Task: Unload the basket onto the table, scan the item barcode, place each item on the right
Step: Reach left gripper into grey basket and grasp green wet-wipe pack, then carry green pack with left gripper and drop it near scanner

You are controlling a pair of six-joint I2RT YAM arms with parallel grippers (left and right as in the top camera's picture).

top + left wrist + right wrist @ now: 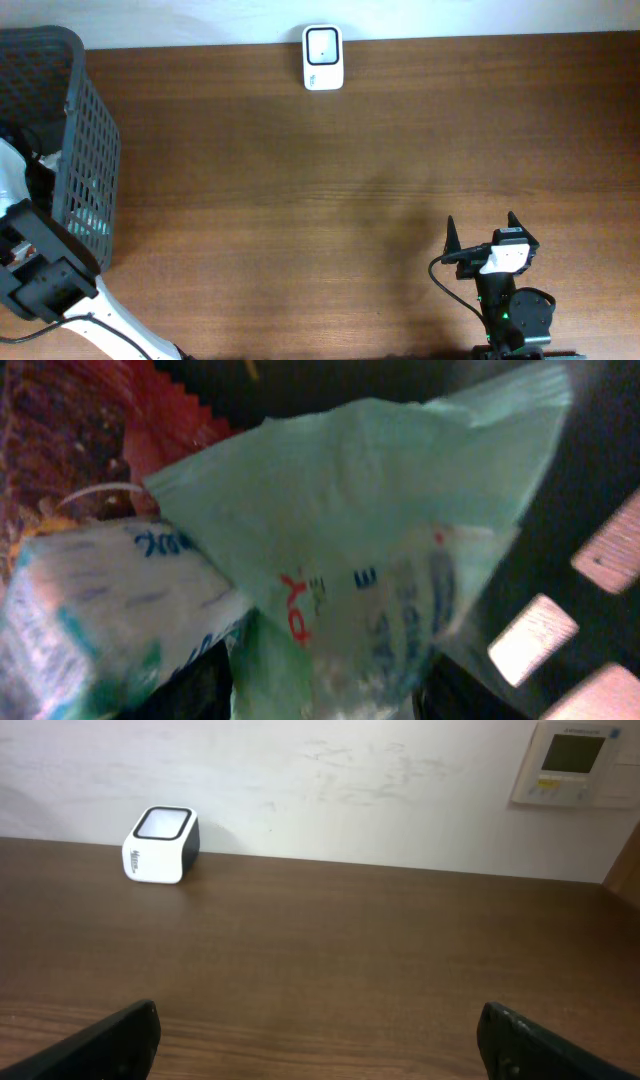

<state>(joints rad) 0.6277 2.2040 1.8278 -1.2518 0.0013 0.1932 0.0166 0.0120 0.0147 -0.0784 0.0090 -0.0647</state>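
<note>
Two claws: R claw (318, 1020) spread wide over table (350, 920); L claw (322, 692) at green bag (350, 510), grip unclear.

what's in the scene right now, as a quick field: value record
scanner: white, at far edge of table
basket: grey mesh, table's left end
left arm: reaching into basket
basket contents: pale green packet over a white-and-blue pack, red wrapper behind
left gripper: part open
right gripper: open, empty, near right
</note>
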